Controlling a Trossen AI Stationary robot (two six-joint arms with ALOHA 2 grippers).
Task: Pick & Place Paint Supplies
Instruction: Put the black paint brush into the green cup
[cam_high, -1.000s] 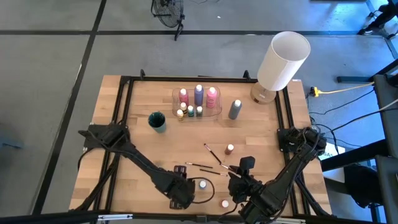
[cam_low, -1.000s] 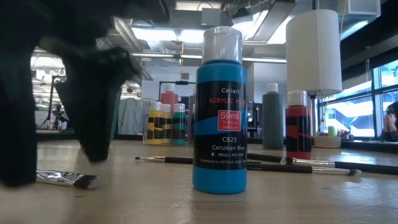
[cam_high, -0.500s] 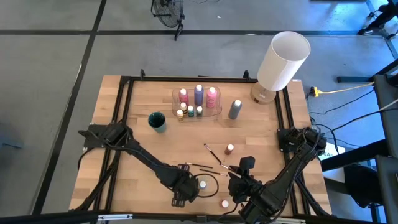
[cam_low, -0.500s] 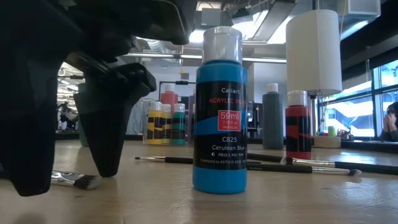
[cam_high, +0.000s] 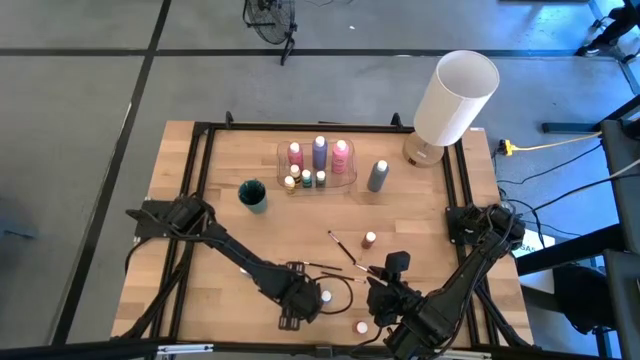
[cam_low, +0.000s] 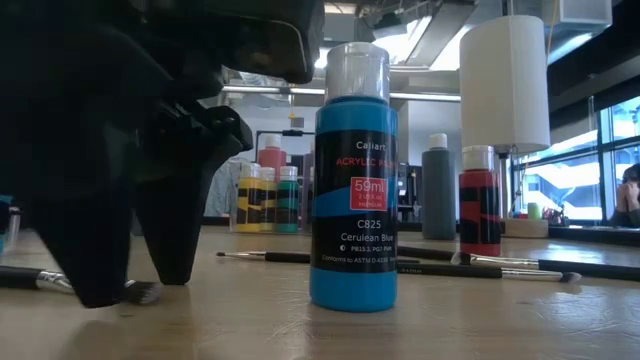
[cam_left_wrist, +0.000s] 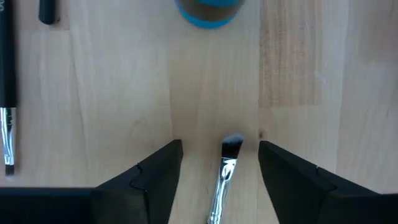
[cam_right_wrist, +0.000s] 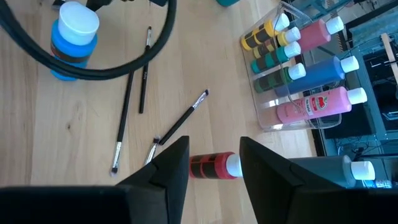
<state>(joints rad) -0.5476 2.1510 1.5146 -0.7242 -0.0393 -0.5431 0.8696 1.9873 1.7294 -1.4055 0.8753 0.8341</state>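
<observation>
My left gripper (cam_left_wrist: 221, 163) is open and low over the near-middle of the table (cam_high: 297, 303). Its fingers stand on either side of the bristle end of a thin paintbrush (cam_left_wrist: 229, 152) lying flat, without touching it. The blue white-capped paint bottle (cam_low: 353, 180) stands upright just right of it (cam_high: 325, 297). My right gripper (cam_right_wrist: 214, 177) is open and waits near the table's near right (cam_high: 385, 292), looking at an upright red bottle (cam_right_wrist: 214, 167). More brushes (cam_high: 340, 246) lie between the two. Pink, purple and small bottles stand in a clear tray (cam_high: 318, 160).
A grey bottle (cam_high: 377, 176) stands right of the tray, a teal cup (cam_high: 253, 195) left of it, and the big white lamp (cam_high: 455, 97) is at the far right corner. Another small bottle (cam_high: 362, 327) stands by the near edge. A black cable loops around the blue bottle (cam_right_wrist: 93, 68).
My left gripper has moved right toward the blue bottle and come down until its open fingers stand astride the brush's bristle end. The brush and bottles have kept still.
</observation>
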